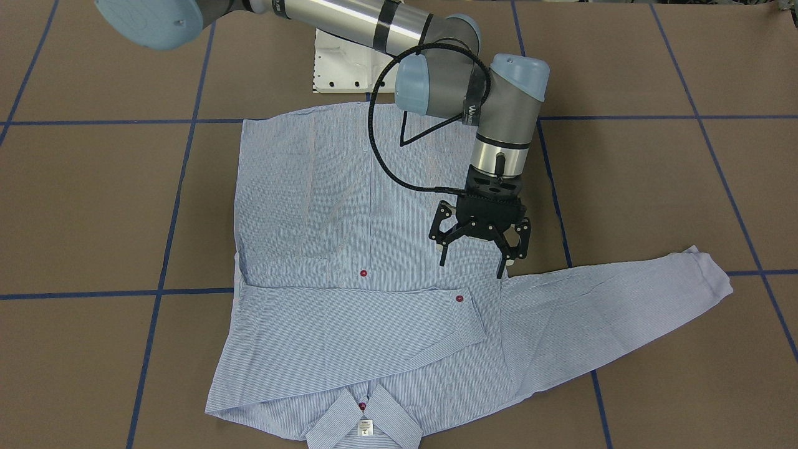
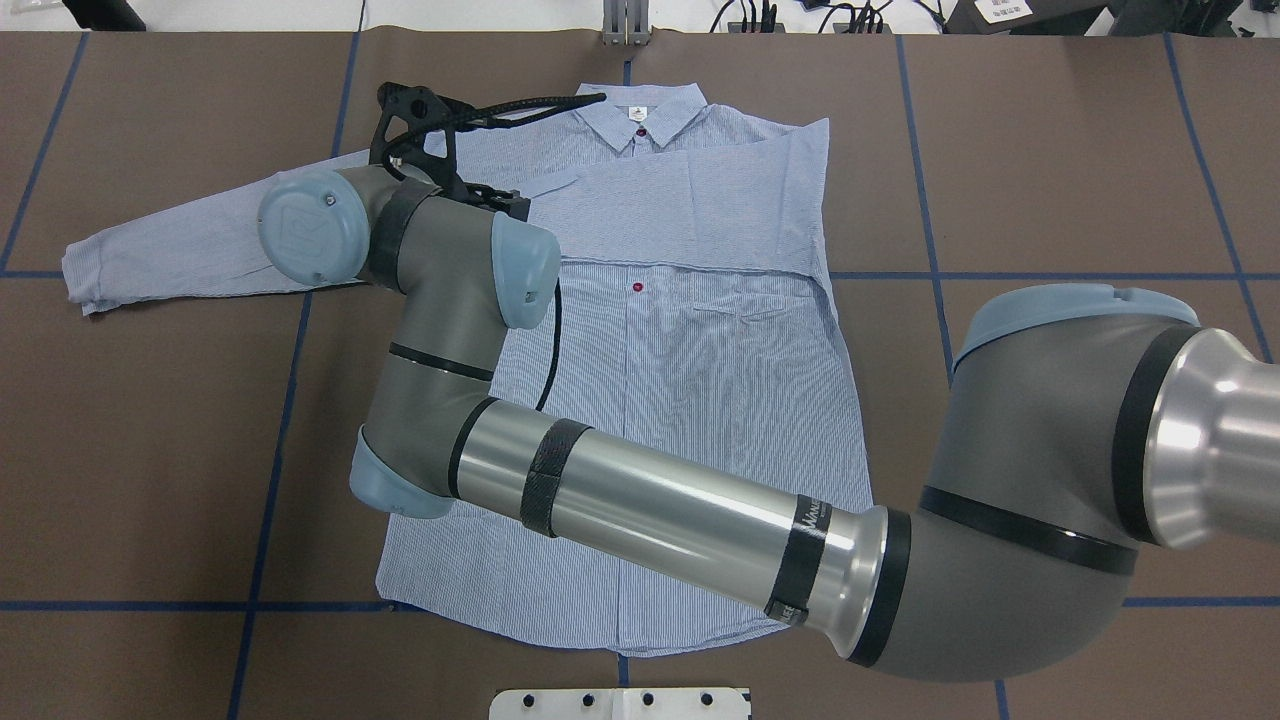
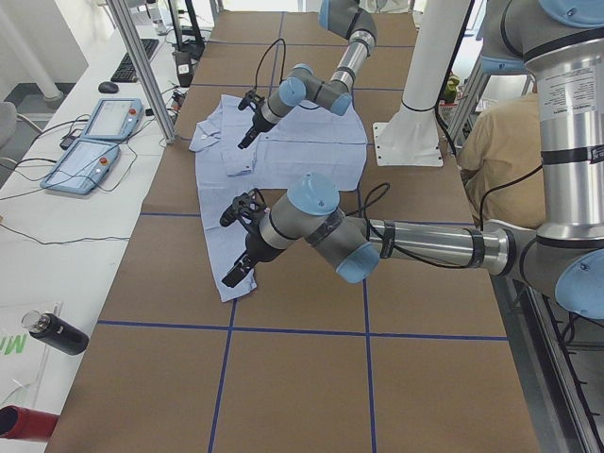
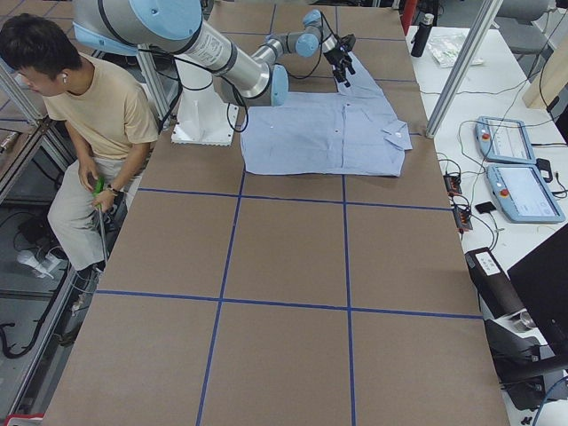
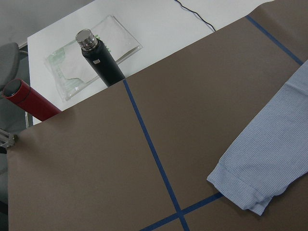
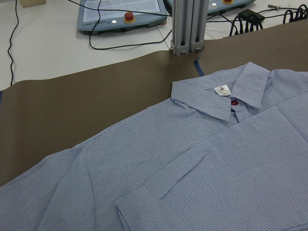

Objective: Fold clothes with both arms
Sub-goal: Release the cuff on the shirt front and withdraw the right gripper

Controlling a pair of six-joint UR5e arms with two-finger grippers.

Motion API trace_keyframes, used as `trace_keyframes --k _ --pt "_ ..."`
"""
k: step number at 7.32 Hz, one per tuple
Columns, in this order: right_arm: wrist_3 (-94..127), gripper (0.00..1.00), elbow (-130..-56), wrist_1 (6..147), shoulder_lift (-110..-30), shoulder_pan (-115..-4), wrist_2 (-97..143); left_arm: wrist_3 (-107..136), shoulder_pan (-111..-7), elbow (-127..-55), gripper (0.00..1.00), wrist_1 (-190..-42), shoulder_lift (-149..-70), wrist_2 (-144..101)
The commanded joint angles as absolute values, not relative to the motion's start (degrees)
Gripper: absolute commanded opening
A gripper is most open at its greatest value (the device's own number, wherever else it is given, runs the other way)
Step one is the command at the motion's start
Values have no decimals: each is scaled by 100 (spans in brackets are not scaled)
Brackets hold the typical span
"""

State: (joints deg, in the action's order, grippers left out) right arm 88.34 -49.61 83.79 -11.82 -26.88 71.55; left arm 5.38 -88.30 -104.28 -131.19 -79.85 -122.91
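One striped button-up shirt (image 1: pixel 374 206) lies flat on the bench (image 1: pixel 93 218). Its folded sleeve (image 1: pixel 361 337) crosses the chest and its outstretched sleeve (image 1: pixel 623 305) reaches left. The collar label (image 1: pixel 365 426) has print too small to read. The right gripper (image 1: pixel 472 267) hangs wide open and empty over the left shoulder. The left gripper (image 3: pixel 238 272), near the cuff, is spread wide open.

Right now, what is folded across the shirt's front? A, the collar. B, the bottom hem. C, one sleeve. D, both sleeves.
C: one sleeve lies folded across the shirt front, while the other sleeve stretches out flat over the table.
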Motion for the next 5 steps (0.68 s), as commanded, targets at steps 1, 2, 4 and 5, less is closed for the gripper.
trace_keyframes --k 1,2,4,5 --pt "8161 100 -7228 9797 -2250 -3248 8351 677 -8650 -9979 100 -13700 -8016 -12453" --pt "7634 100 -8130 9887 -2885 -3609 9081 677 -8614 -9636 100 -14285 -8016 -12454" --pt "6240 100 -9588 10475 -3939 -4329 9840 1635 -8282 -9055 100 -15026 -8120 -12445" --pt "5144 100 -10616 10477 -4964 -4942 10653 2609 -8140 -8661 100 -15821 -8121 -12411"
